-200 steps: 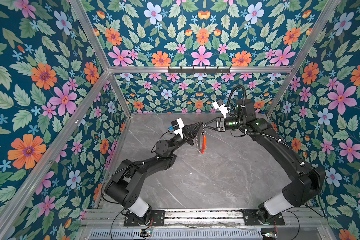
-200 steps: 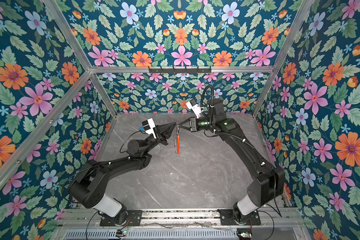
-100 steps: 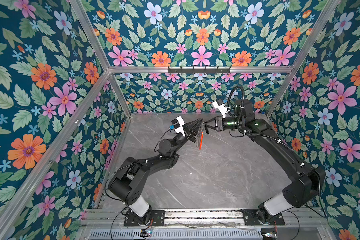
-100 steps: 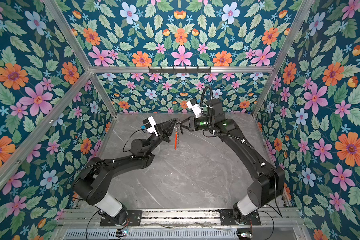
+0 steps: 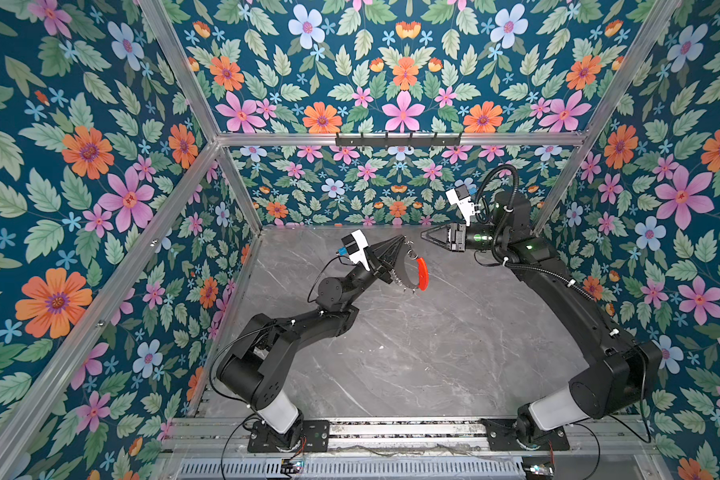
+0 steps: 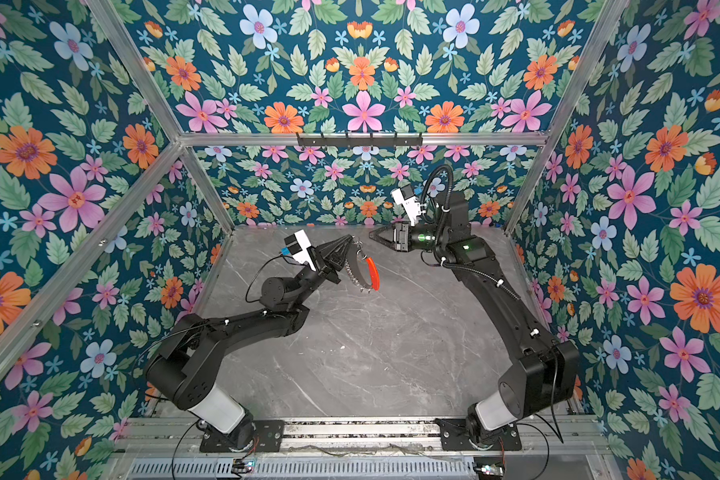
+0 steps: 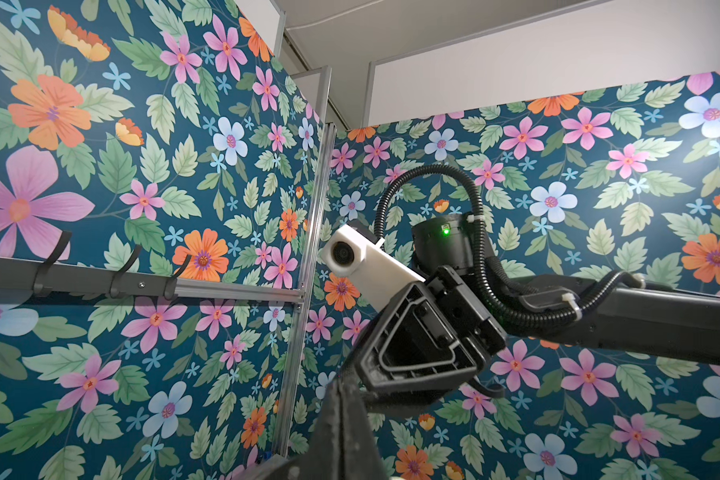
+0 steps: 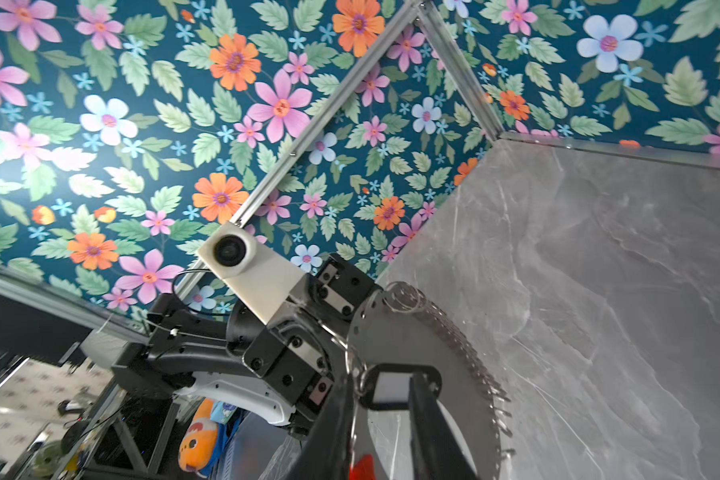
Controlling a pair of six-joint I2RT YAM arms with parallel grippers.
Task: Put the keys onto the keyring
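- Left end effector (image 5: 400, 240) is clamped on the keyring (image 5: 421, 272), which dangles over the desk (image 5: 391, 353) near 12 o'clock.
- Right end effector (image 5: 427, 237), at its 2 o'clock, has its jaws slightly parted, with the black key fob (image 8: 391, 388) showing between them.
- Worry: if the fob isn't fully threaded on, backing off drops it. A snag could yank the keyring loose.

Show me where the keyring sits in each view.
In both top views: keyring hangs mid-scene from the left gripper.
Left wrist: not in it.
Right wrist: clasp-strung arc against the grey table.
Landmark: left arm's white camera beside it, except left wrist.
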